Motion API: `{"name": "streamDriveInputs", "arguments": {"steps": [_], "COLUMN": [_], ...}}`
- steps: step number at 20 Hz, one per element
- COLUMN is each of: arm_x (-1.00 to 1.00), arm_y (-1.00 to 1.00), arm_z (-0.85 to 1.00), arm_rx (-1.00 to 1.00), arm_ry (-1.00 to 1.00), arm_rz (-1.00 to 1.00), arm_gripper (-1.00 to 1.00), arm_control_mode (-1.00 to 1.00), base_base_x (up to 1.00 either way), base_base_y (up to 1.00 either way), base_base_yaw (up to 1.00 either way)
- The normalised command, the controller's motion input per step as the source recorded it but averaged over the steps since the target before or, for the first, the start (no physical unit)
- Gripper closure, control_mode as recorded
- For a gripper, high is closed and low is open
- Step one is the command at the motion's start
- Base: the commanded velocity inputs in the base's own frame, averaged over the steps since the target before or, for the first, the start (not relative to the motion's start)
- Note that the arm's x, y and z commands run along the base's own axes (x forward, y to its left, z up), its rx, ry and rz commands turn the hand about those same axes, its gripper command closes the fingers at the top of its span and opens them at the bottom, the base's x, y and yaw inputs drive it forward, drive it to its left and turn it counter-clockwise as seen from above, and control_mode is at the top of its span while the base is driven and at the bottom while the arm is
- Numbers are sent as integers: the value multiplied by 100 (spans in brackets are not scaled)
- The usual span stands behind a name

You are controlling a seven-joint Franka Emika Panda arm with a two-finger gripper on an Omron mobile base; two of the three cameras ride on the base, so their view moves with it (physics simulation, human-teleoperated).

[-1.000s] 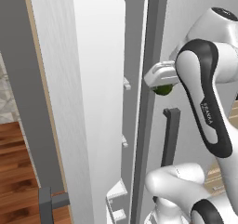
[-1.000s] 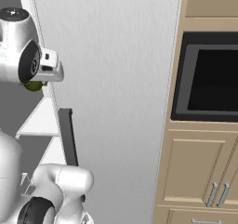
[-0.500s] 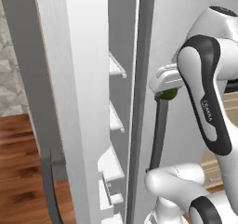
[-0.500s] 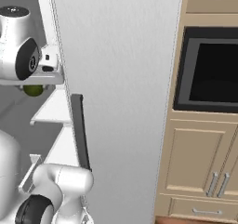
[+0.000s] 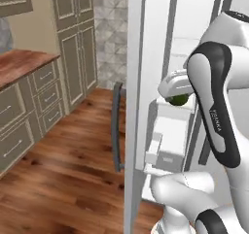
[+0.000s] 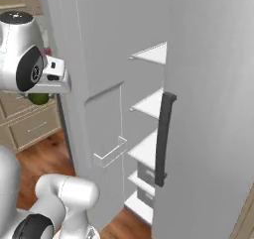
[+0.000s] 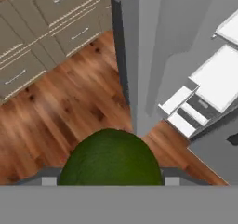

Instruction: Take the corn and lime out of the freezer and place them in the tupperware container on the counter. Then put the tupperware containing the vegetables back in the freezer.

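As the base swings away from the freezer [image 6: 198, 59], both base views now take in the wood floor and, at the upper left of the left base view, the counter [image 5: 19, 65] over its beige drawers, where a second ago mostly the freezer door and shelves showed. The gripper [image 5: 176, 88] holds the lime [image 7: 110, 158] between jaws closed on it; the fruit sits at the bottom centre of the hand view and right of centre in the left base view. By my reading the lime is out of the freezer and on its way to the tupperware container.
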Motion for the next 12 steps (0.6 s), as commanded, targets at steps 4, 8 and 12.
{"name": "streamDriveInputs", "arguments": {"steps": [4, 8, 12], "arm_x": [0, 0, 0], "arm_y": [0, 0, 0], "arm_z": [0, 0, 0], "arm_rx": [0, 0, 0], "arm_ry": [0, 0, 0], "arm_rz": [0, 0, 0], "arm_gripper": [100, 100, 100], "arm_control_mode": [100, 100, 100], "base_base_x": [-59, -42, -9], "base_base_y": [2, 18, 29], "base_base_yaw": [99, 93, 88]}}
